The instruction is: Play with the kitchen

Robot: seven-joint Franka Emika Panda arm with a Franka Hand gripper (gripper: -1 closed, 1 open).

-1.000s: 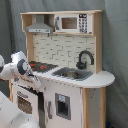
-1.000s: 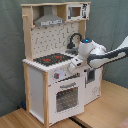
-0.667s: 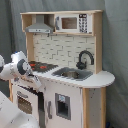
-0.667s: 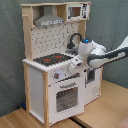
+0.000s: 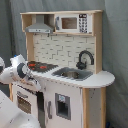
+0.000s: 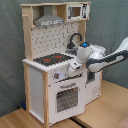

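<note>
The kitchen (image 5: 75, 52) is a white and light-wood toy unit, seen in both exterior views. Its black-red stovetop (image 5: 42, 65) lies beside the sink (image 5: 72, 74) and black faucet (image 5: 85, 57), under a grey hood (image 5: 40, 27) and a small microwave (image 5: 70, 23). In the second exterior view my white arm reaches in from the right, across the kitchen (image 6: 37, 85). There my gripper (image 6: 73, 69) is against the front panel, just below the stovetop (image 6: 51, 59) and above the windowed oven door (image 6: 66, 97). In the first exterior view the gripper (image 5: 36, 82) is at the same front edge.
A grey-green curtain hangs behind the kitchen. The unit stands on a wooden surface (image 6: 110, 107). A cupboard door (image 5: 62, 105) sits under the sink. Part of my white arm fills the first exterior view's lower left corner (image 5: 10, 117).
</note>
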